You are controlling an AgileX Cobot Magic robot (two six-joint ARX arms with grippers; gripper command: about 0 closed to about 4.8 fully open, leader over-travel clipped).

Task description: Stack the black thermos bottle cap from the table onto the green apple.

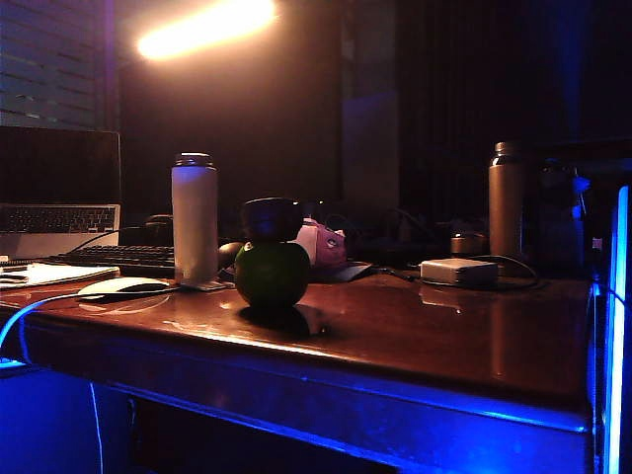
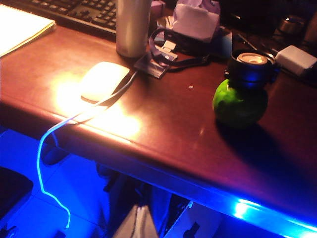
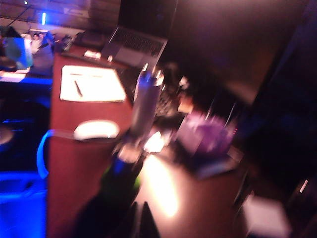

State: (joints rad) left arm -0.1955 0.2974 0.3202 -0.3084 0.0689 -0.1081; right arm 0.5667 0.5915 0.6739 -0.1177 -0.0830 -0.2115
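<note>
The black thermos bottle cap (image 1: 271,218) is sitting right on top of the green apple (image 1: 272,276), open side up, and the pair is standing on the tabletop (image 1: 415,336) near its front edge, just beside the white bottle (image 1: 195,216). From the left wrist view the cap (image 2: 251,66) is looking a little off-centre on the apple (image 2: 240,102), but it is balancing with nothing touching it.

So the stacking step is reading as done, and the arms are in the clearing-away phase. Neither arm is showing in the exterior view. The right end effector (image 3: 139,221) is appearing only as dark, blurred fingers at the edge of the right wrist view, well back from the stack; its fingers are pressed together with nothing between them. The left end effector is showing at the bottom edge of the left wrist view, and it is shut with nothing between its fingers.

What is next? Probably just keeping both arms away from the apple: a round fruit on a glossy top could roll at the lightest nudge, tipping the cap off.
</note>
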